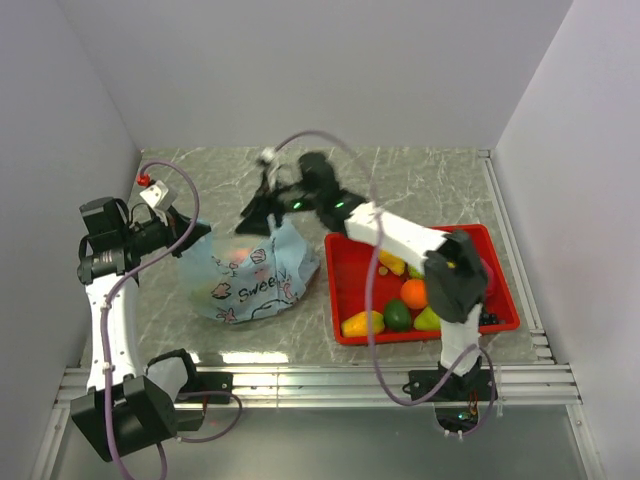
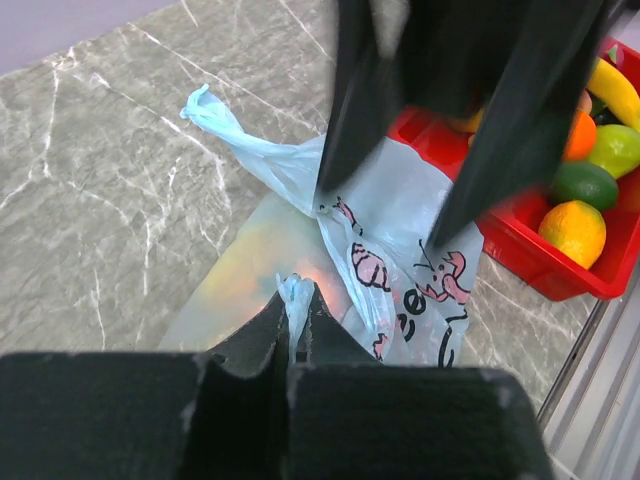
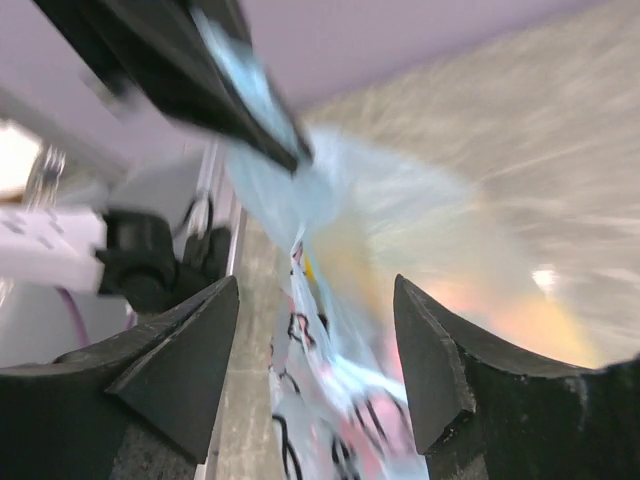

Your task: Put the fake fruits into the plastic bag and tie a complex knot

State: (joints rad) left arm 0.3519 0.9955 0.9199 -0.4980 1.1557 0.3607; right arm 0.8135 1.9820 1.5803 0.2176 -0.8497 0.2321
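STEP: handle-tying, I'd say | left gripper [image 2: 293,325] pinched shut on a handle tip [image 2: 294,292] of the thin light-blue plastic bag [image 1: 255,275], mid-table | right gripper [image 3: 315,295] gaping, empty | NEXT: grab free handle [image 2: 215,112], cross.

You have the plastic bag [image 1: 255,275] on the table [image 1: 420,180], just left of the tray [image 1: 430,338]. Some fake fruits lie in the bag, the rest in the tray. The left gripper [image 1: 193,236] sits at the bag's left edge, and the right gripper [image 1: 262,215] at its far end.
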